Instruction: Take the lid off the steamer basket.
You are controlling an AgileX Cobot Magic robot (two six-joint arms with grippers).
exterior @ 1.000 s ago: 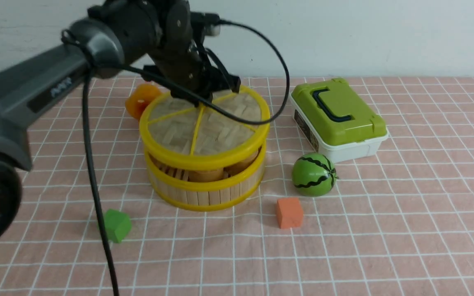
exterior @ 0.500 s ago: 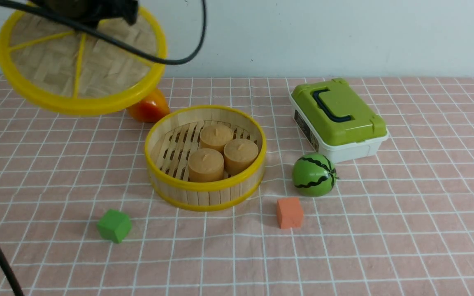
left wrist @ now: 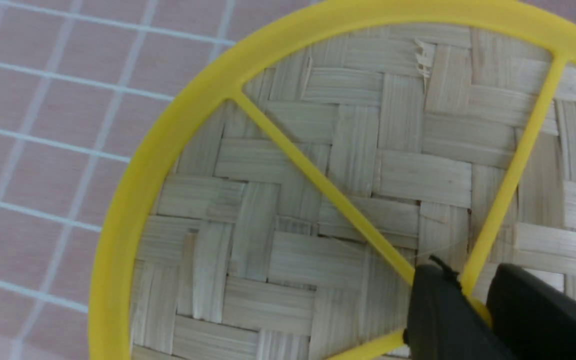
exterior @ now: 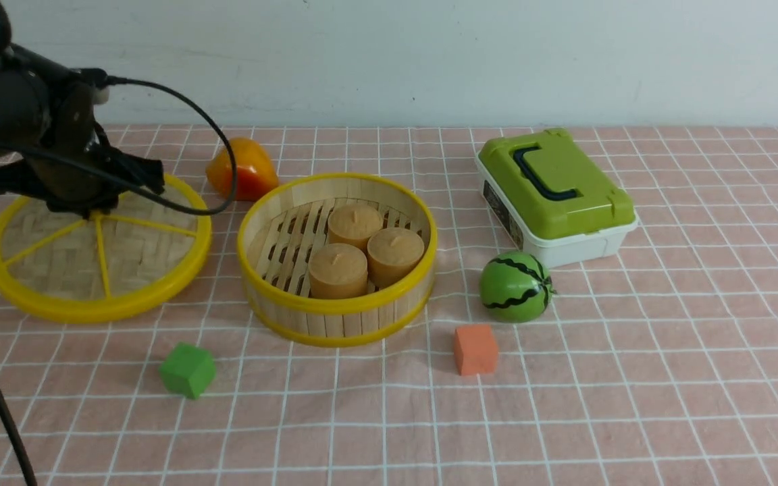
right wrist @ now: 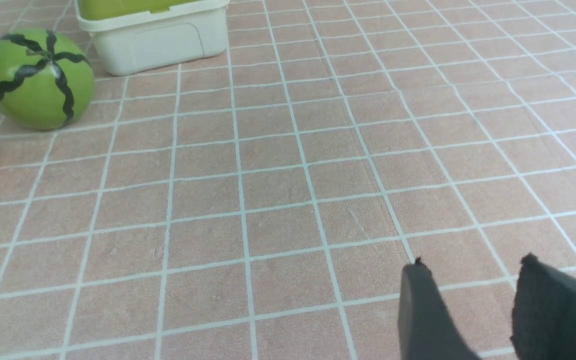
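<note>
The lid, a woven bamboo disc with a yellow rim and spokes, is low at the table's left, apart from the steamer basket. My left gripper is shut on the yellow hub where the spokes meet. The left wrist view shows the lid filling the frame and the gripper pinching the hub. I cannot tell whether the lid rests fully on the cloth. The basket stands uncovered in the middle with three tan buns inside. My right gripper is open and empty above bare cloth; it is out of the front view.
A white box with a green lid stands back right. A toy watermelon and an orange cube lie right of the basket. A green cube lies front left. An orange-red fruit lies behind, between lid and basket.
My left gripper lifted the lid off the basket, swung it up and to the left, and has brought it low at the left of the basket. The buns now show.
</note>
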